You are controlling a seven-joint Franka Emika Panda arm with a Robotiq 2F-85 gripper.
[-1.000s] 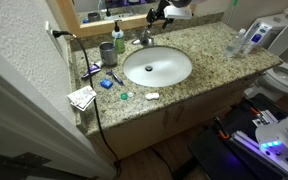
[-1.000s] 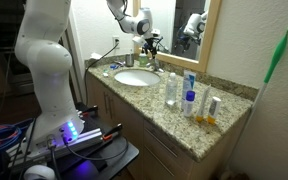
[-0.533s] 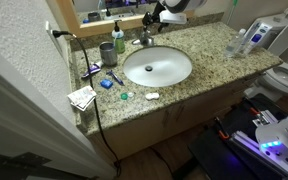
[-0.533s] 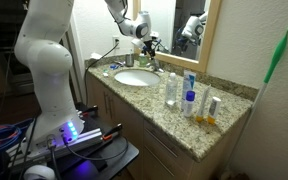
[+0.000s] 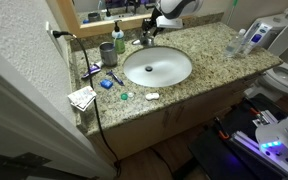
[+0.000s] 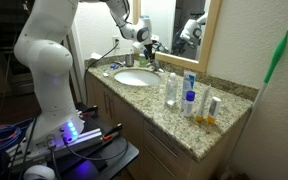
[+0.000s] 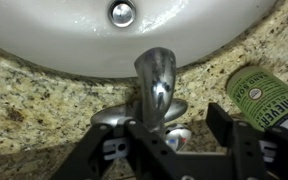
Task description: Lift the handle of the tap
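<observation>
The tap (image 7: pixel 156 78) was small and shiny, with a short bent spout pointing over the white basin (image 7: pixel 64 25). It stood at the back rim of the basin, on the speckled stone counter (image 7: pixel 24 100). Its handle (image 7: pixel 178 137) showed only as a shiny bit behind the spout, mostly hidden by the gripper (image 7: pixel 174 150). The gripper's fingers were spread wide, one on each side, and held nothing. A green soap bottle (image 7: pixel 269 95) stood just beside the tap. In an exterior view a grey-green cup (image 5: pixel 107 52) stood near that bottle.

tap (image 7: pixel 156 82): glossy chrome | basin (image 7: pixel 74 30): smooth white glaze | counter (image 7: pixel 29 115): speckled granite
</observation>
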